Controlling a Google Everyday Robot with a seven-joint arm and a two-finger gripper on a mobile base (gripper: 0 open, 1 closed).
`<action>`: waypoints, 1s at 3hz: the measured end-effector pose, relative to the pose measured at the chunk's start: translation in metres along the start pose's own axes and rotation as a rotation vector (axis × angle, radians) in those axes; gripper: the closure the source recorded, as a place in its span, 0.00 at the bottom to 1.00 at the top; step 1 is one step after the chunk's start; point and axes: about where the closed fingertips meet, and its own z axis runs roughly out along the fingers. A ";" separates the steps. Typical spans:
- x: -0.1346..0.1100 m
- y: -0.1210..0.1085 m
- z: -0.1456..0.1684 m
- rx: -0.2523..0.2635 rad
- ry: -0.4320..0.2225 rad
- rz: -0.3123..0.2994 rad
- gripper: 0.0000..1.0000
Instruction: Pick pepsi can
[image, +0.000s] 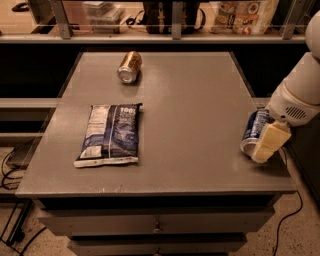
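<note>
Grey table top carries three things. On its left side, towards the near edge, lies a flat blue-and-white snack bag. Further back and slightly to the right, a gold-brown can lies on its side. At the right edge the pepsi can also lies on its side, silver top facing near. The gripper is down on the table, touching the can's right side; whether it is closed on the can cannot be told.
</note>
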 end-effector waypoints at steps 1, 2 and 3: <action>-0.009 0.001 -0.015 0.032 -0.013 -0.016 0.63; -0.029 0.001 -0.051 0.088 -0.030 -0.073 0.87; -0.055 0.001 -0.110 0.177 -0.071 -0.163 1.00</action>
